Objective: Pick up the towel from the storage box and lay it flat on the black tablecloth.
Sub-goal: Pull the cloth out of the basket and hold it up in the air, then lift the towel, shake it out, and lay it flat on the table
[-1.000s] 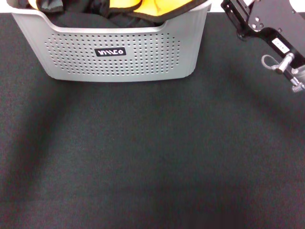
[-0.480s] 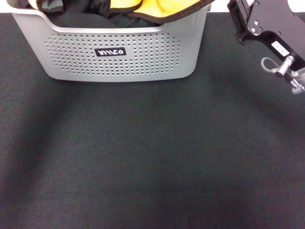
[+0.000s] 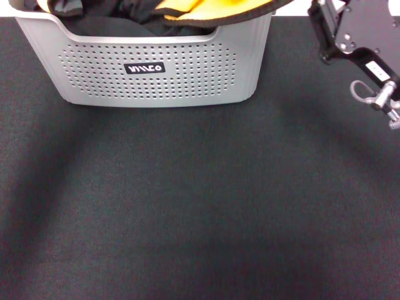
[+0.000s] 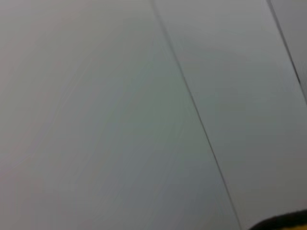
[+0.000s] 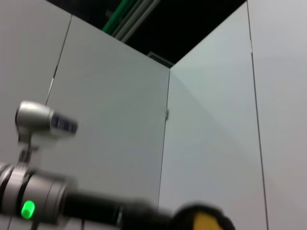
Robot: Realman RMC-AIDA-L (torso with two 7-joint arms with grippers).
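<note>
The storage box, a light grey perforated basket with a black label, stands on the black tablecloth at the far left-centre. The towel shows as an orange-yellow strip with black edging at the box's rim, running off the top of the head view. A bit of its yellow also shows in the right wrist view and at the corner of the left wrist view. My right arm is at the far right beside the box; its fingers are out of the picture. My left gripper shows, blurred, in the right wrist view.
Dark cloth lies in the box beside the towel. The right wrist view shows the other arm with a green light, in front of grey wall panels. The tablecloth spreads wide in front of the box.
My right arm has moved to the right and a little nearer. Less of the orange towel shows over the box's rim; it has shifted toward the top edge.
</note>
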